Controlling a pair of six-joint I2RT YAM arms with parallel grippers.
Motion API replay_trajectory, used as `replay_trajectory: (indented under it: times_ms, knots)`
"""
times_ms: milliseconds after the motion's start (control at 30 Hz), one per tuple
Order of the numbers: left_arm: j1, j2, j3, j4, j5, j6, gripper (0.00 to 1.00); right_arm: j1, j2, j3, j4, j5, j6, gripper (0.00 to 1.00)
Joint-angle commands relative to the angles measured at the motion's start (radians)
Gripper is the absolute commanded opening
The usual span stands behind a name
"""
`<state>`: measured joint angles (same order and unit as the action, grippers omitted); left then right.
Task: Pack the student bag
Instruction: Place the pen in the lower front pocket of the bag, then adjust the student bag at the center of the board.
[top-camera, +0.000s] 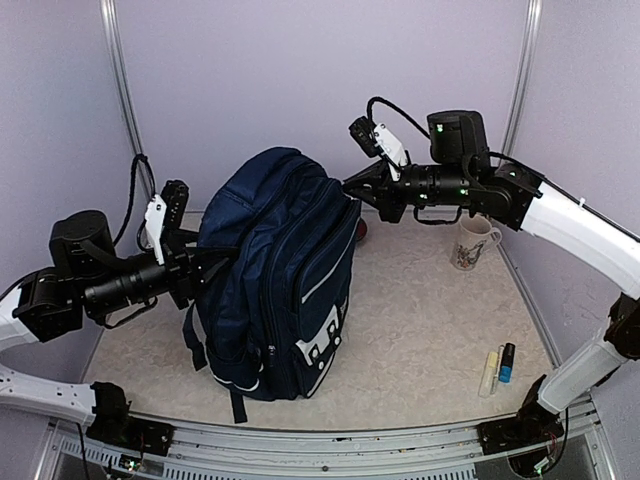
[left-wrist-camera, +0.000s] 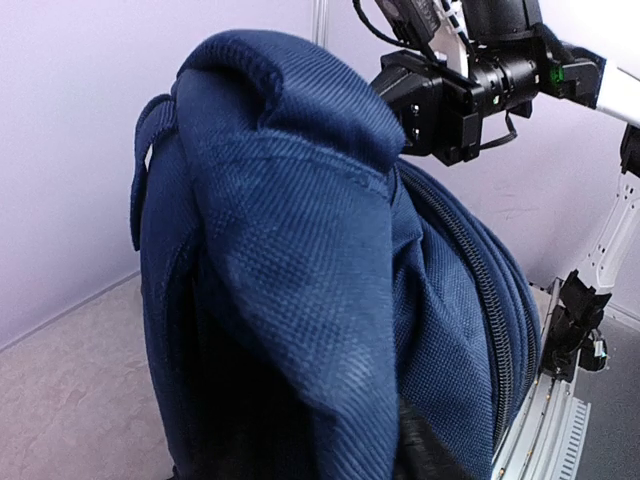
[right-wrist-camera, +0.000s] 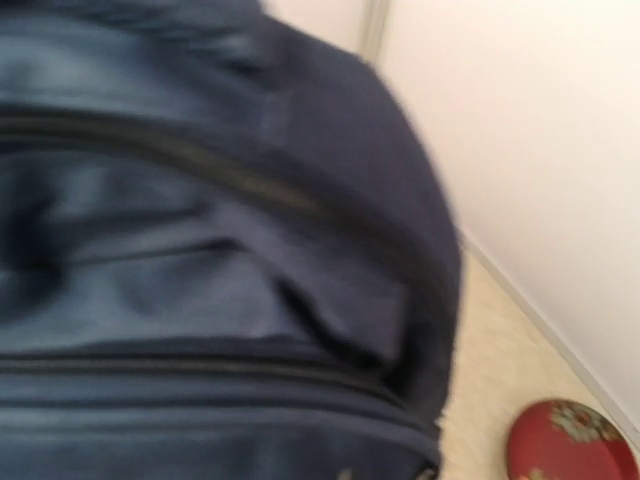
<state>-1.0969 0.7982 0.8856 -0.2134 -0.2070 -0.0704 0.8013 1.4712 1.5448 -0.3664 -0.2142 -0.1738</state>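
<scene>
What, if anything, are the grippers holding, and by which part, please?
Apparently the student bag: left gripper at its back, right gripper at its top edge; fingertips hidden, so unconfirmed.

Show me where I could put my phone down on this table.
Widest bare patch of the speckled tabletop: between the large navy blue fabric backpack, the white mug and the small markers at front right. A narrower strip runs in front of the backpack. Crowded: its left side and top right, where the left arm and right arm reach in.
</scene>
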Motion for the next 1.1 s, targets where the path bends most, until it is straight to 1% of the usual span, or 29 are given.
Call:
replay_trajectory:
  times_ms: [0, 33, 67, 200, 267, 333, 367, 467, 567, 600, 700, 733, 767, 833, 867, 900, 933, 1067]
  knots:
    - [0.014, 0.010, 0.014, 0.031, 0.061, -0.022, 0.75, -0.027, -0.006, -0.032, 0.052, -0.149, 0.019, 0.00]
    - [0.014, 0.036, 0.030, 0.031, 0.078, -0.021, 0.96, -0.027, -0.004, -0.037, 0.063, -0.157, 0.031, 0.00]
    - [0.014, 0.062, 0.052, 0.031, 0.084, -0.025, 0.98, -0.027, -0.002, -0.042, 0.069, -0.156, 0.042, 0.00]
    - [0.014, 0.137, 0.175, 0.044, 0.044, -0.022, 0.99, -0.027, 0.005, -0.049, 0.113, -0.145, 0.084, 0.00]
    - [0.015, 0.137, 0.198, 0.084, 0.089, -0.001, 0.99, -0.027, 0.009, -0.050, 0.131, -0.153, 0.100, 0.00]
    - [0.014, 0.131, 0.186, 0.135, 0.148, 0.028, 0.99, -0.027, 0.014, -0.048, 0.144, -0.161, 0.123, 0.00]
    - [0.014, 0.142, 0.190, 0.143, 0.154, 0.037, 0.99, -0.027, 0.017, -0.048, 0.150, -0.162, 0.136, 0.00]
    - [0.014, 0.222, 0.237, 0.094, 0.098, 0.040, 0.99, -0.027, 0.024, -0.053, 0.179, -0.170, 0.171, 0.00]
    - [0.014, 0.293, 0.259, 0.050, -0.018, 0.038, 0.99, -0.027, 0.040, -0.052, 0.202, -0.173, 0.200, 0.00]
    - [0.014, 0.303, 0.256, 0.055, -0.030, 0.040, 0.99, -0.027, 0.047, -0.046, 0.202, -0.170, 0.212, 0.00]
    - [0.014, 0.303, 0.234, 0.098, 0.006, 0.059, 0.99, -0.028, 0.071, -0.020, 0.182, -0.160, 0.247, 0.00]
    - [0.014, 0.299, 0.229, 0.104, 0.014, 0.070, 0.96, -0.029, 0.077, -0.014, 0.172, -0.154, 0.259, 0.00]
    - [0.014, 0.295, 0.226, 0.101, 0.024, 0.085, 0.86, -0.032, 0.081, -0.010, 0.163, -0.148, 0.270, 0.00]
    - [0.014, 0.283, 0.224, 0.089, 0.031, 0.104, 0.50, -0.054, 0.081, -0.011, 0.153, -0.142, 0.301, 0.00]
    - [0.014, 0.271, 0.221, 0.086, 0.037, 0.119, 0.26, -0.071, 0.077, -0.014, 0.150, -0.145, 0.324, 0.00]
    - [0.014, 0.259, 0.215, 0.086, 0.043, 0.137, 0.03, -0.097, 0.070, -0.023, 0.150, -0.153, 0.347, 0.00]
    - [0.014, 0.239, 0.200, 0.094, 0.048, 0.155, 0.00, -0.125, 0.062, -0.039, 0.159, -0.167, 0.371, 0.00]
    - [0.014, 0.161, 0.143, 0.117, 0.063, 0.274, 0.00, -0.229, 0.045, -0.118, 0.201, -0.223, 0.440, 0.00]
